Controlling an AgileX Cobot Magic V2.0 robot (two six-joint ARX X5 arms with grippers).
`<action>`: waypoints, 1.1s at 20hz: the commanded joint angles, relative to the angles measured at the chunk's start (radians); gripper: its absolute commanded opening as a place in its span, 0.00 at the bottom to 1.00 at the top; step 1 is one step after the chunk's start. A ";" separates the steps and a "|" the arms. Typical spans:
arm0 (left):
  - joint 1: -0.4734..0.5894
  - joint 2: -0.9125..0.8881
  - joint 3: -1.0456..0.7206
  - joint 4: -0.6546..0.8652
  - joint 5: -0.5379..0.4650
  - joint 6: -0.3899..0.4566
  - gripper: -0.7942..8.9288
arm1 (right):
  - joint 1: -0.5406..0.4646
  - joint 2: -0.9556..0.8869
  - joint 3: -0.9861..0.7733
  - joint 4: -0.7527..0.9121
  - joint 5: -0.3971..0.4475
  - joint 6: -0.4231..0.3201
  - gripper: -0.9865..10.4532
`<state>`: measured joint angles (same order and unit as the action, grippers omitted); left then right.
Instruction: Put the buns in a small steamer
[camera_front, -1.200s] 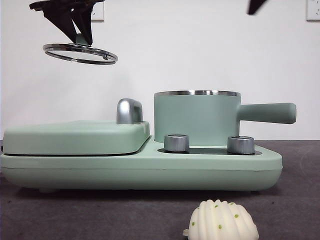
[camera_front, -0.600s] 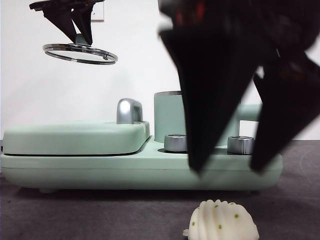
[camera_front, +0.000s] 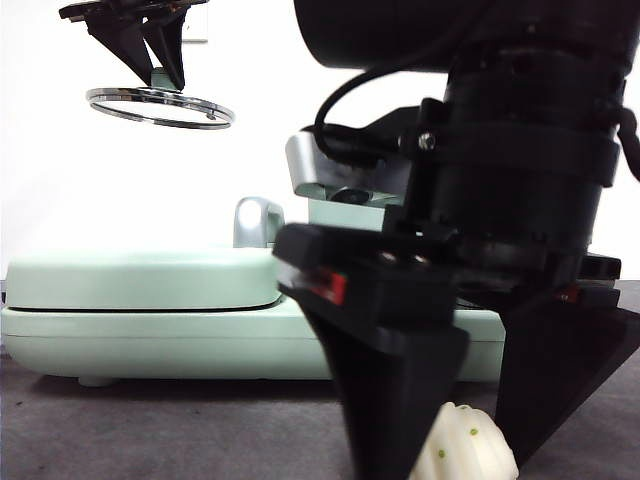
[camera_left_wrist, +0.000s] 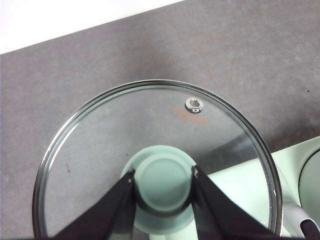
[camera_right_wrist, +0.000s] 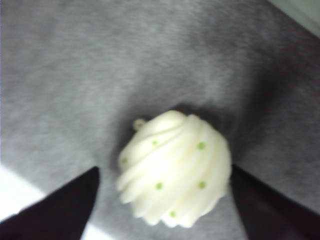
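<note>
Your front view is blown out on the white wall (camera_front: 100, 200); the right gripper (camera_front: 460, 440) sits huge, dark and soft in the foreground. Your left wrist view is sharp and evenly lit, with faint reflections on the glass lid (camera_left_wrist: 150, 130). Your right wrist view is blurry all over: the pleated bun (camera_right_wrist: 175, 167) is soft-edged, with a dark shadow around it on the gray mat (camera_right_wrist: 75, 75).

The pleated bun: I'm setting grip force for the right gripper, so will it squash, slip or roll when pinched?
The pleated bun looks soft, so it may dent. Its ridges should give the open right gripper purchase. Its domed shape probably won't roll while resting flat on the table.
</note>
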<state>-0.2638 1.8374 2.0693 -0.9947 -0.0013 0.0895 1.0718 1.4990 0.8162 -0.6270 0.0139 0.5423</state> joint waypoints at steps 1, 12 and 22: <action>-0.003 -0.004 0.032 0.025 0.001 -0.001 0.10 | 0.013 0.011 0.010 0.007 0.014 -0.008 0.24; -0.003 -0.004 0.032 0.024 0.001 -0.001 0.10 | -0.049 0.002 0.344 -0.358 0.002 -0.143 0.21; -0.004 -0.004 0.032 0.022 0.001 -0.001 0.10 | -0.432 0.124 0.887 -0.537 -0.024 -0.402 0.21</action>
<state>-0.2642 1.8378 2.0693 -0.9951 -0.0010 0.0891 0.6296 1.5955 1.6848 -1.1629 -0.0040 0.1814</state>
